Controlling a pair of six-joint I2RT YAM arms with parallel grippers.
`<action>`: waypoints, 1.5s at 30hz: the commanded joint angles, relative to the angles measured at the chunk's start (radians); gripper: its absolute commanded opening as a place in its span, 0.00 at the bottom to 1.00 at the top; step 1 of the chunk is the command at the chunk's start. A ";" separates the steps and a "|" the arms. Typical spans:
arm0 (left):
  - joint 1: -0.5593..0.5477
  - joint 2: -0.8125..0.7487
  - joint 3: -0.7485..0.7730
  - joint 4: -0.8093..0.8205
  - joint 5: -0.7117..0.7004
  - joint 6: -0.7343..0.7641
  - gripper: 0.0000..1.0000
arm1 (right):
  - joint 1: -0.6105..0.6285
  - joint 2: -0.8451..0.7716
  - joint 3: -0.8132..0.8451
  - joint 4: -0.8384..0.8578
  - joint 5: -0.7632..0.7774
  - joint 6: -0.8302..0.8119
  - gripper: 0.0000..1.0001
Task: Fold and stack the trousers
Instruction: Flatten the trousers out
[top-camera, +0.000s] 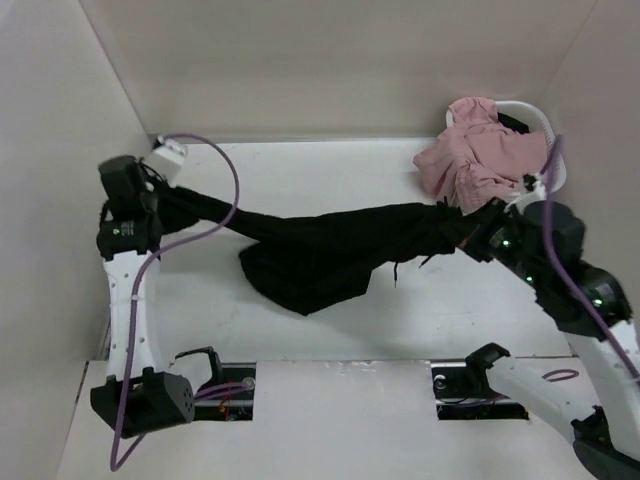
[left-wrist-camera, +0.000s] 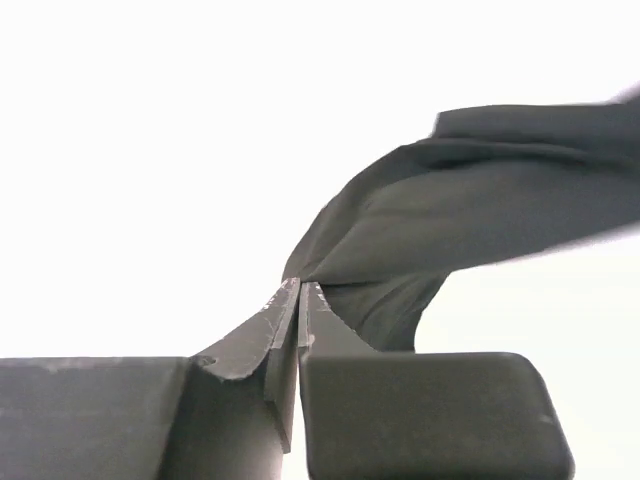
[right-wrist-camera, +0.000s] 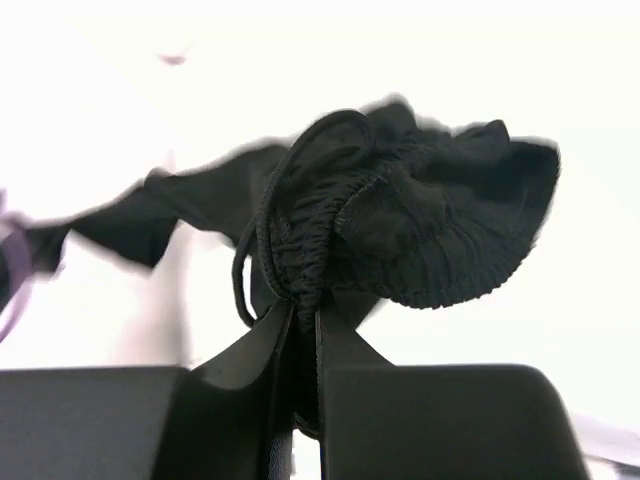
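The black trousers (top-camera: 320, 250) hang stretched across the table between my two arms, their middle sagging onto the white surface. At the left, my left gripper (top-camera: 165, 195) is shut on one end of the trousers (left-wrist-camera: 470, 200), thin cloth pinched at its fingertips (left-wrist-camera: 300, 285). At the right, my right gripper (top-camera: 468, 235) is shut on the gathered elastic waistband (right-wrist-camera: 400, 220), with a drawstring loop (right-wrist-camera: 245, 270) dangling beside its fingers (right-wrist-camera: 305, 310).
A white basket (top-camera: 535, 125) at the back right holds pink clothes (top-camera: 480, 160) that spill over its rim, close behind my right gripper. Beige walls close in the table on three sides. A purple cable (top-camera: 225, 180) loops over the left arm.
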 joint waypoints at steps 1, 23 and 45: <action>0.065 0.041 0.213 0.070 0.033 0.151 0.00 | 0.032 0.036 0.200 -0.225 -0.025 -0.006 0.00; -0.671 0.015 0.094 -0.491 0.168 0.165 0.71 | -0.480 -0.086 -0.511 0.159 -0.180 -0.061 1.00; -1.000 0.375 -0.362 -0.206 0.481 -0.326 0.22 | -0.397 0.477 -0.676 0.708 -0.132 0.094 0.62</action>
